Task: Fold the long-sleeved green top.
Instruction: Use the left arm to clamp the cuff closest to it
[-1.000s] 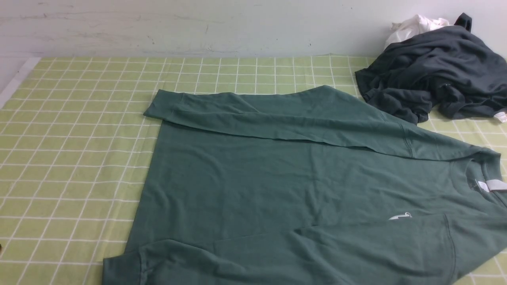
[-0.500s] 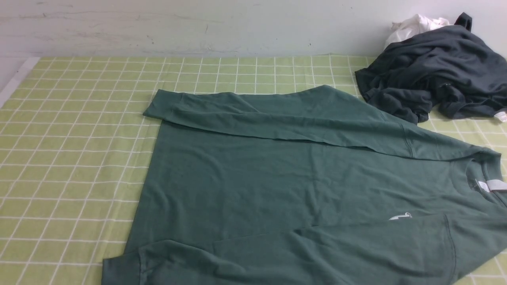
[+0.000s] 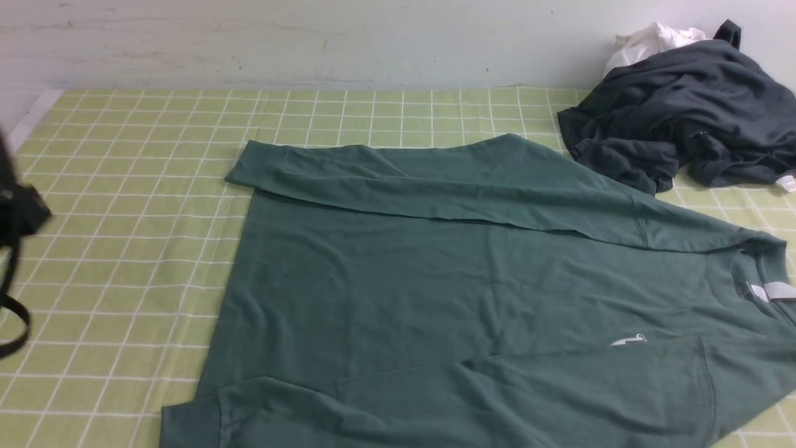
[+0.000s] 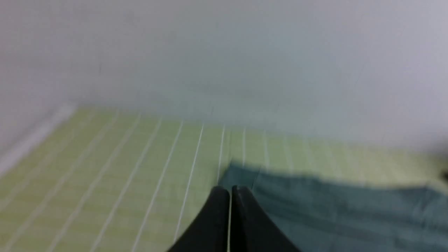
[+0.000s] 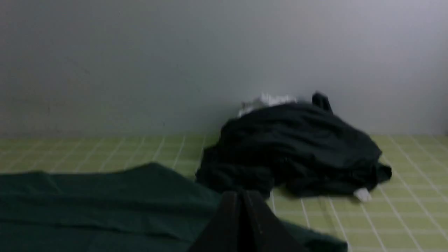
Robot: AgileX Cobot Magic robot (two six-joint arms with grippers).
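Note:
The green long-sleeved top lies spread on the checked cloth, its neck with the white label to the right and its hem to the left. One sleeve is folded across the far side of the body, the other across the near side. My left gripper is shut and empty, high above the cloth, well to the left of the top. Part of my left arm shows blurred at the front view's left edge. My right gripper is shut and empty, over the top, facing the dark pile.
A dark charcoal garment lies crumpled at the back right against the wall, with a white cloth behind it. The green checked tablecloth covers the table. A pale wall runs along the back edge.
My left arm has come into the front view at the left edge; it was out of sight before. The top and the dark pile have not moved.

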